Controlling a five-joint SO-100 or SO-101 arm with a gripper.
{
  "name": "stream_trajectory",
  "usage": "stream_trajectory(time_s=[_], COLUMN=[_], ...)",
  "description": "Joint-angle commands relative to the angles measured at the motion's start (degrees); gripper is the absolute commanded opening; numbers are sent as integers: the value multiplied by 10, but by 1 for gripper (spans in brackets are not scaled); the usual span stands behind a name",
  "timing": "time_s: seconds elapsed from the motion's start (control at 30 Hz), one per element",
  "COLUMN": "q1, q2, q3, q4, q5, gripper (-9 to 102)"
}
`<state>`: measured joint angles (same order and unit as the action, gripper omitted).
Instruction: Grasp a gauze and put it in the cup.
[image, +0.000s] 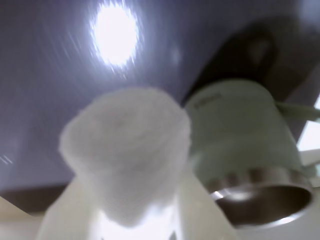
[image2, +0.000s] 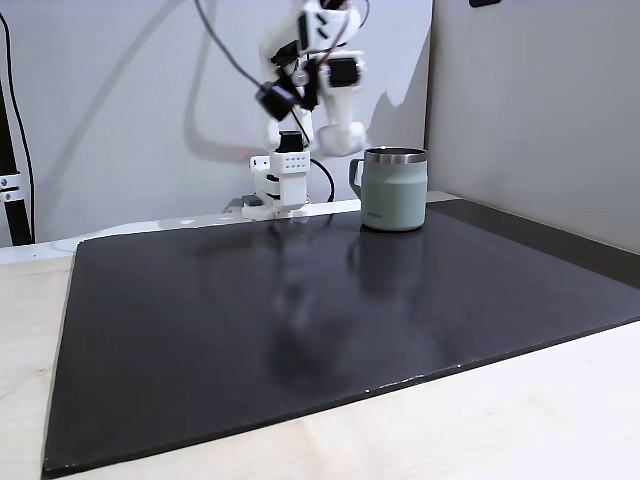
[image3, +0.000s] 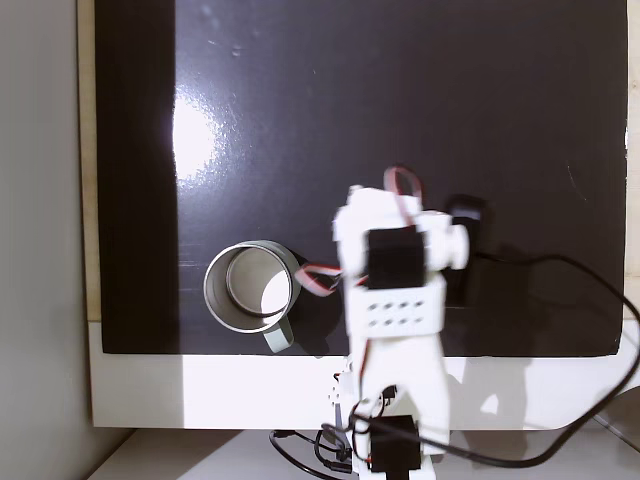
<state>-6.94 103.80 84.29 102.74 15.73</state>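
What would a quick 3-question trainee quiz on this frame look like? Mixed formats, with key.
1. True or false: the gauze is already inside the cup.
2. In the wrist view, what sits between the gripper fingers? A) gauze B) cup handle C) cable
3. Fill in: the cup stands upright on the dark ____.

Key: 1 false, the gauze is held beside the cup, whose inside looks empty from above. 2 A. 3 mat.
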Motion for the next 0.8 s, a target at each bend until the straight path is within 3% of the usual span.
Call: stream_trajectory(time_s=[0.0,0.13,0.33,0.77], q1=[-101,-214,-306,-387], q2=[45,69,69,47], q3=[1,4,18,34], q4=[4,4,4,4], q5=[4,0,-11,-33], gripper=[0,0,0,0])
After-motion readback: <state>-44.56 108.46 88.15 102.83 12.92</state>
